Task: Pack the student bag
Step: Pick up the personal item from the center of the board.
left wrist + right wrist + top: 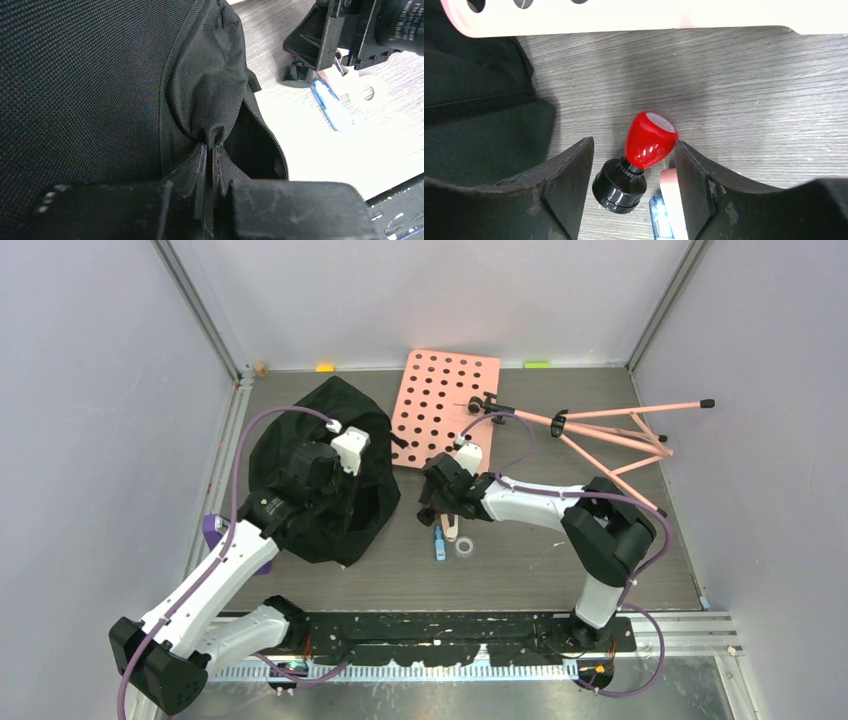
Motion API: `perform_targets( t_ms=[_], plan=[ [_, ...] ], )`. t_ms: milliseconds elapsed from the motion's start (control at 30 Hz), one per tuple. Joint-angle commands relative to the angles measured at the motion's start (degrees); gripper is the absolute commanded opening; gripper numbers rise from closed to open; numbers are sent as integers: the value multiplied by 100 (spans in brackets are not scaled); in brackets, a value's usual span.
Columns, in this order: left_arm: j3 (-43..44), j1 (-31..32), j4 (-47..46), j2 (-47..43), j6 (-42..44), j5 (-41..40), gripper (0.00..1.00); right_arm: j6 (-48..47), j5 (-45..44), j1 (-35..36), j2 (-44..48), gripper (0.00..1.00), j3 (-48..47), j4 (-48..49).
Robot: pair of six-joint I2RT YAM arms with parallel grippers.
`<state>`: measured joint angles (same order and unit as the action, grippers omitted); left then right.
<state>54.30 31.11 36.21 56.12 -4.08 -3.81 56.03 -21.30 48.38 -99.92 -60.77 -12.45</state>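
Grey wood-grain table (pixel 540 570) fills this walled cell, and the student bag (pixel 310 475) lies slumped on its left half, just beside a pink pegboard (pixel 445 405). The left gripper (pixel 210 155) has its jaws pressed together on a small bunched fold of the bag's fabric right at the zipper, with a dark slit of opening beside it. The right gripper (pixel 631 167) sits low with its jaws spread either side of a red-handled stamp (pixel 649 140), which lies tilted on the table near the bag's edge; nothing is gripped there yet. What worries me is that glossy, rounded red knob: if the jaws close on it off-centre, I think it could squirt out and roll. A blue pen-like object (pixel 439 543) lies just beside the stamp, close against the inner face of one finger, so it may get caught in the same squeeze or be shoved aside. On the bag side the pinch looks thin; if that fold slips free, the mouth would likely sag shut, and the slit already looks narrow for dropping anything in.
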Motion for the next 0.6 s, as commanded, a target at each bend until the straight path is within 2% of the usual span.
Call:
perform_targets(
  t_ms=[0,333,433,567],
  plan=[
    [1,-9,-132,-150,12,52,0,191,-14,22,-151,64,-243,123],
    [-8,-9,-138,-167,21,40,0,-65,-42,22,-695,59,-683,116],
    [-9,-9,-133,-177,29,-3,0,-79,-66,22,-746,52,-642,212],
    [-9,-9,-133,-192,38,-31,0,-156,-74,22,-781,50,-651,368]
  ],
)
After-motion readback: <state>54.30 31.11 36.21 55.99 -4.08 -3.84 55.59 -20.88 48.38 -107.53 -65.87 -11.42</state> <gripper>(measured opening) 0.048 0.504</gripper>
